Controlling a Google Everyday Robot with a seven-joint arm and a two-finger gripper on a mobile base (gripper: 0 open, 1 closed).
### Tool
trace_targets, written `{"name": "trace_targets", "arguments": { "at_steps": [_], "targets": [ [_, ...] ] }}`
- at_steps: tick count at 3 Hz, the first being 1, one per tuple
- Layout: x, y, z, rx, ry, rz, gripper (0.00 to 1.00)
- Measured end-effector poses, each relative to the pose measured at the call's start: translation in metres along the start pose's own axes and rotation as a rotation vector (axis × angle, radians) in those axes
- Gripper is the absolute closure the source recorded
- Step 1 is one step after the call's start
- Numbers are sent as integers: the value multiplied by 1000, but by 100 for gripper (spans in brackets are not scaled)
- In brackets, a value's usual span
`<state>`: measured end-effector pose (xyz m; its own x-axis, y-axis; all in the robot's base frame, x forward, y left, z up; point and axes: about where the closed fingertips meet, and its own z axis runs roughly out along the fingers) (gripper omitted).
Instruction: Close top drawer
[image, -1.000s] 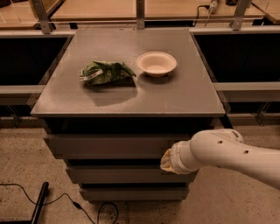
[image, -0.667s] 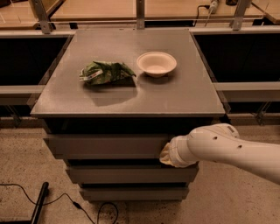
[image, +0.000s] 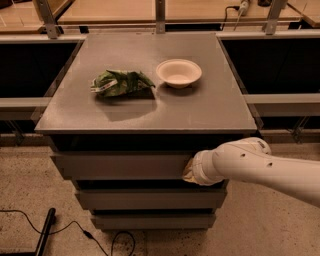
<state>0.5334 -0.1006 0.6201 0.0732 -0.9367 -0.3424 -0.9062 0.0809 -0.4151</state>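
Note:
The top drawer (image: 120, 165) is the wide matte-grey front just under the cabinet top, the widest of three stacked fronts. It stands a little proud of the cabinet, with a dark gap above it. My white arm reaches in from the right, and the gripper (image: 188, 170) at its end is pressed against the right part of the drawer front. The arm's wrist hides the fingers.
On the grey cabinet top (image: 220, 105) lie a green chip bag (image: 120, 83) and a white bowl (image: 178, 73). Two narrower drawer fronts (image: 150, 199) sit below. A black cable (image: 75, 231) runs on the speckled floor at front left. Dark bays flank the cabinet.
My arm has moved inward at the drawer front, and the wrist now sits further in against it.

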Motion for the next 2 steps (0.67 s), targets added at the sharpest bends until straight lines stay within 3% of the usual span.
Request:
{"name": "trace_targets", "arguments": {
  "at_steps": [2],
  "targets": [
    [-18,42,-29,18,-10,-12,100]
  ]
}}
